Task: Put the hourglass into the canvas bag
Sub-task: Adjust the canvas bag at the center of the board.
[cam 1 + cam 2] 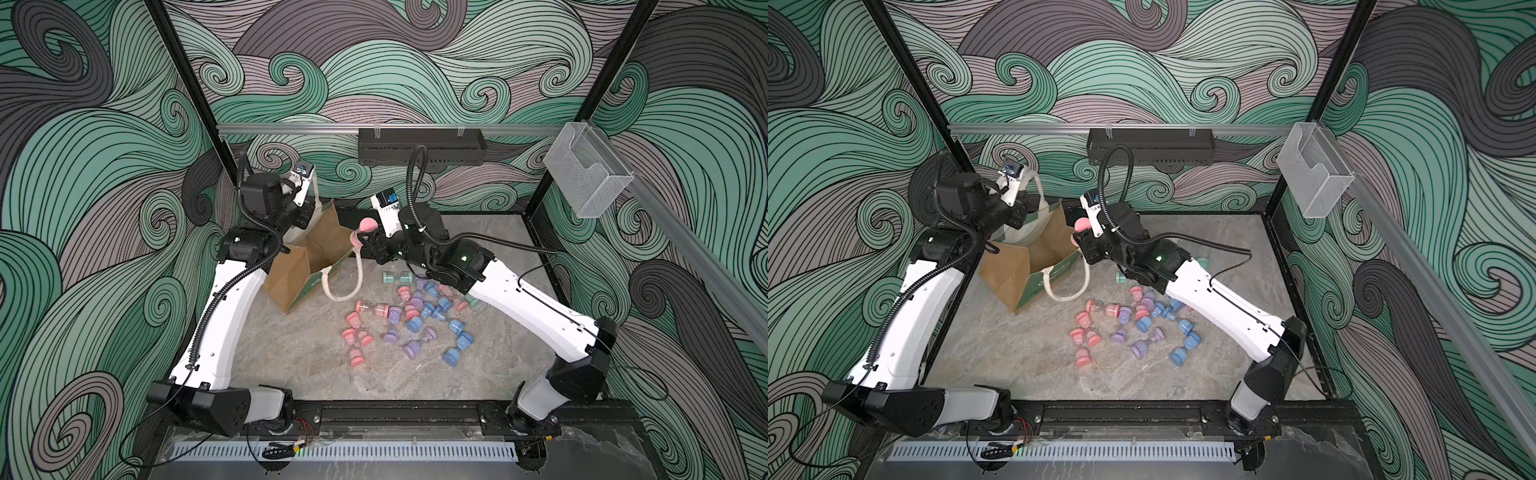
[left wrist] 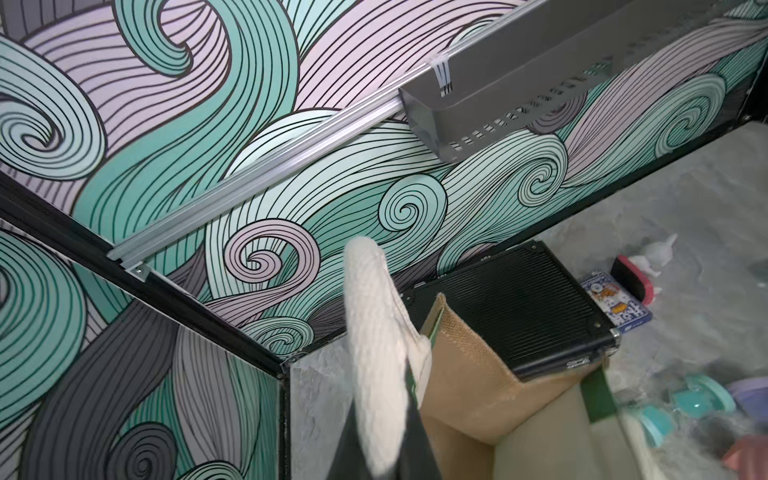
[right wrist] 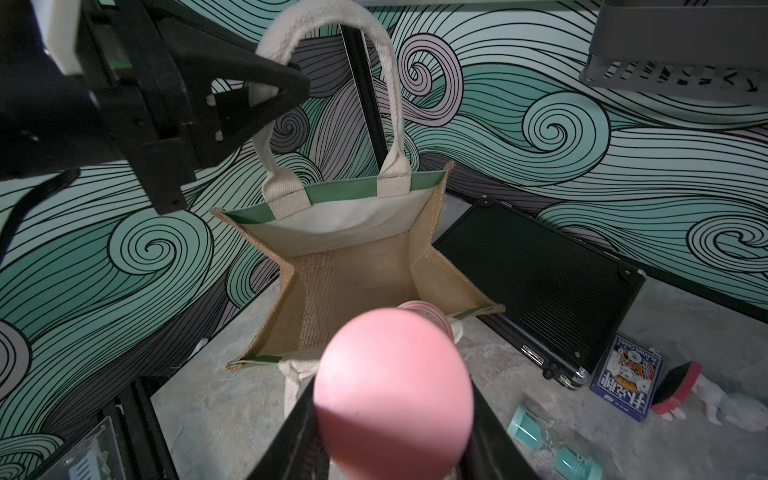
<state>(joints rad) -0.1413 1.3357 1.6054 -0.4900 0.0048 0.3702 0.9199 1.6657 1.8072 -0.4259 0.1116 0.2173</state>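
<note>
Viewing the right wrist camera, you find the right gripper [image 3: 392, 415] clamped narrow on a pink hourglass [image 3: 394, 370], held above the near rim of the open canvas bag [image 3: 357, 266], not yet inside. The left gripper [image 3: 272, 89] is pinched tight on the bag's far cream handle [image 3: 332, 16], holding it raised. Other hourglasses [image 1: 415, 316] lie loose on the table [image 1: 291, 374] beside the bag.
</note>
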